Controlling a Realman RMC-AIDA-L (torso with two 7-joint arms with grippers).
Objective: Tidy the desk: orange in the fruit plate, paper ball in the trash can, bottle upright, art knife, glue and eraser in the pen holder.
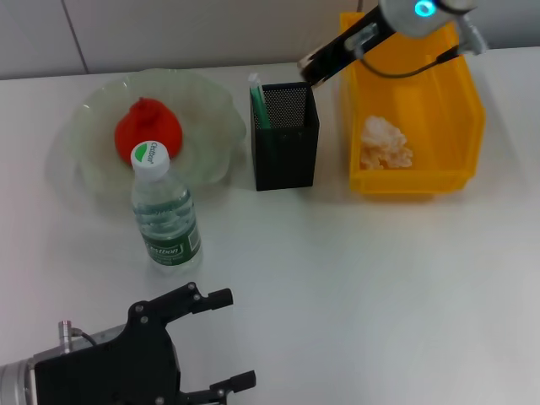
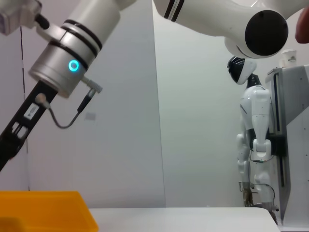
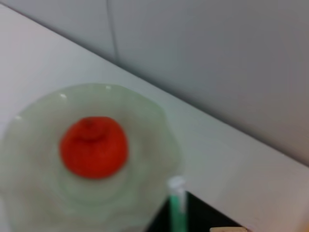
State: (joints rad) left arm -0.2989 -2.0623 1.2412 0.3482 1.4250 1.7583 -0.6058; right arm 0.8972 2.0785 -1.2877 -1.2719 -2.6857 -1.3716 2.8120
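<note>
I judge the step in hand is a drop into the black mesh pen holder [image 1: 285,135], so I want my right gripper [image 1: 310,67] centred over the opening, clear of the green-and-white stick [image 1: 257,99] standing in its far corner. That gripper hangs just above the holder's rim on the side toward the yellow plastic bin [image 1: 413,126]; whether its fingers are apart or pinching anything I cannot tell. The left gripper [image 1: 226,337] rests well short of the holder, fingers spread wide and empty. The orange fruit [image 1: 148,131] lies in the pale green glass plate [image 1: 211,110], the clear water bottle [image 1: 163,215] stands upright, the crumpled paper ball [image 1: 386,143] sits in the bin.
</note>
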